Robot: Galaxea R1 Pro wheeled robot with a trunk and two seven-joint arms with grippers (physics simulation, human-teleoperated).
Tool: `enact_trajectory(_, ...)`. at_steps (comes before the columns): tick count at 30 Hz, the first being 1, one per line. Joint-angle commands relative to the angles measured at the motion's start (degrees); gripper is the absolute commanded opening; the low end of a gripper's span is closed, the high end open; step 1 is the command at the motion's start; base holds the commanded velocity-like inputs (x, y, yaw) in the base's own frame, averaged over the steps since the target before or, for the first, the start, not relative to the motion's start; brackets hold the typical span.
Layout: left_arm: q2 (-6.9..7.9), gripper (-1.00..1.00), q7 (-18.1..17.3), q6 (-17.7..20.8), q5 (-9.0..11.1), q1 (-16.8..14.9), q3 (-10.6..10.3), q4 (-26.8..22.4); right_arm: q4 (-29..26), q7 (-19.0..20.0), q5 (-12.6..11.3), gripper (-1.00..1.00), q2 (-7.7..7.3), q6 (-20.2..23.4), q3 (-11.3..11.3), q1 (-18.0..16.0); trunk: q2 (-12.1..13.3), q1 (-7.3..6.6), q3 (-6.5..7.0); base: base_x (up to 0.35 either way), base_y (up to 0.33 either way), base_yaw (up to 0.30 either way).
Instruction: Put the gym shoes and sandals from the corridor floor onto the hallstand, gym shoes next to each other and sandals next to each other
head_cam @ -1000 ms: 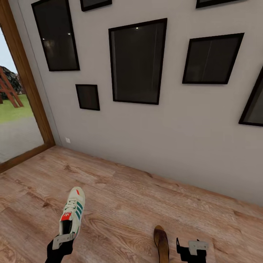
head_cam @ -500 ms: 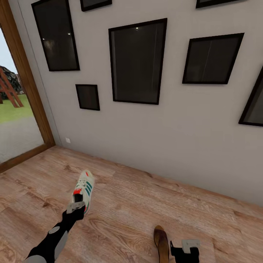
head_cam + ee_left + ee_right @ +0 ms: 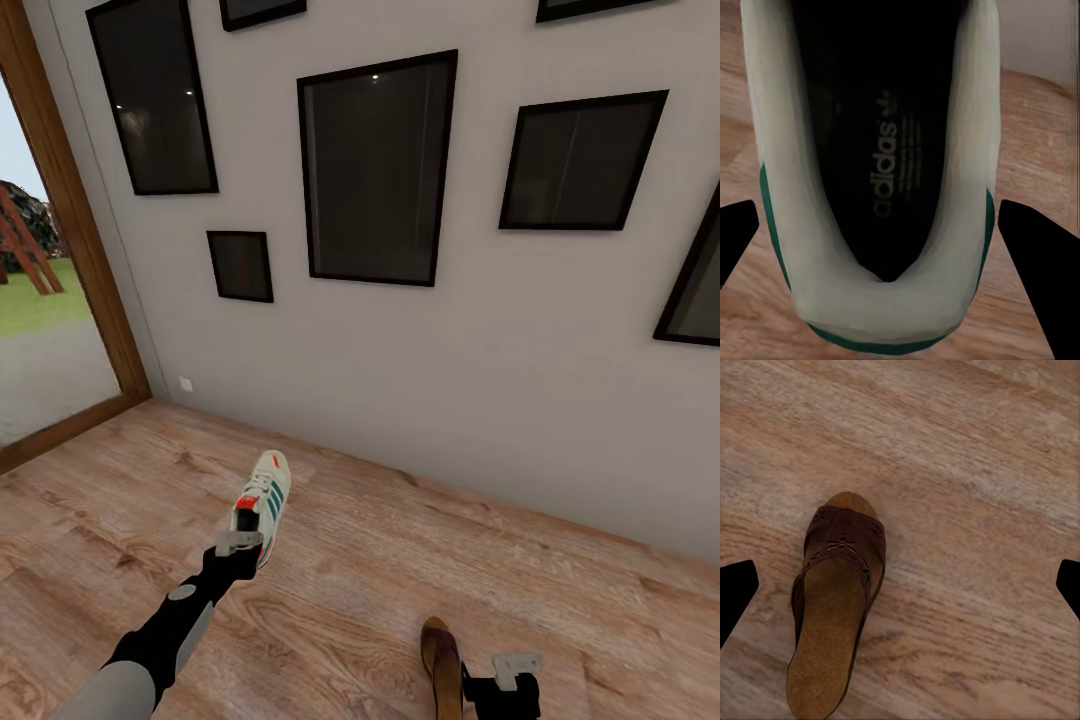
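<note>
A white gym shoe with green stripes and a red-orange tongue hangs above the corridor floor, toe pointing to the wall. My left gripper is shut on its heel. The left wrist view looks into the shoe's dark opening, with the heel held between the dark fingers of the left gripper. A dark reddish-brown sandal lies flat on the planks. My right gripper stands open just right of it. In the right wrist view the sandal lies below the open right gripper.
A grey wall with several black picture frames closes the far side. A wood-framed glass door to the outdoors is on the left. Bare plank floor lies between me and the wall.
My left arm has reached forward and to the right, carrying the gym shoe toward the wall. The right gripper has shifted slightly left, closer to the sandal, which has not moved.
</note>
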Motion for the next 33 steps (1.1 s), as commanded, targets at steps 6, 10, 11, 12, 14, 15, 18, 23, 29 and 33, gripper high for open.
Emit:
enact_trajectory(6,-0.66,-1.0,-0.8,0.0,-0.2,-0.1,0.1,0.1,0.1,-0.4,0.4,1.0,-0.1,0.0,0.1,0.0,0.0,-0.01,-0.05,0.079,0.067,0.0)
enact_trajectory(10,-0.78,-1.0,-0.9,-0.1,-0.2,-0.1,0.0,0.1,0.2,-0.5,0.5,1.0,-0.19,0.0,0.1,0.0,0.0,-0.01,-0.05,0.177,0.192,0.0)
enact_trajectory(11,-0.79,-1.0,-0.9,-0.1,-0.2,-0.1,0.0,0.0,0.2,-0.5,0.4,1.0,-0.19,0.0,0.1,0.0,0.0,-0.01,-0.05,0.171,0.175,0.0)
enact_trajectory(12,-0.8,-1.0,-1.0,-0.1,-0.2,-0.1,-0.1,0.0,0.2,-0.5,0.4,1.0,-0.21,-0.1,0.1,0.0,0.0,-0.01,-0.05,0.145,0.118,0.0)
enact_trajectory(14,-0.76,-1.0,-1.0,-0.1,-0.2,-0.1,-0.2,0.1,0.2,-0.5,0.4,1.0,-0.22,-0.1,0.1,0.0,0.0,-0.01,-0.05,0.088,0.062,0.0)
enact_trajectory(15,-0.75,-1.0,-1.0,-0.1,-0.2,0.0,-0.2,0.1,0.2,-0.5,0.4,1.0,-0.22,-0.1,0.1,0.0,0.0,-0.01,-0.05,0.055,0.039,0.0)
enact_trajectory(18,-0.66,-1.0,-1.0,-0.2,-0.3,0.2,-0.3,0.0,0.2,-0.5,0.5,1.0,-0.19,-0.1,0.3,0.0,0.0,-0.01,-0.05,0.017,0.012,0.0)
enact_trajectory(23,-0.83,-1.0,-0.8,-0.5,-0.3,0.4,-0.3,-0.1,0.1,-0.6,0.4,1.0,-0.21,-0.1,0.0,0.0,0.0,-0.01,-0.05,0.002,0.002,0.0)
enact_trajectory(29,-0.79,-1.0,-0.8,-0.2,-0.3,0.3,-0.3,-0.2,0.2,-0.7,0.3,1.0,-0.18,0.0,-0.2,0.0,0.0,-0.01,-0.05,0.0,0.0,-0.034)
enact_trajectory(33,-0.55,-1.0,-0.8,-0.1,-0.3,0.2,-0.3,-0.2,0.1,-0.7,0.2,1.0,-0.15,0.0,-0.2,0.0,0.0,-0.01,-0.05,0.0,0.0,-0.178)
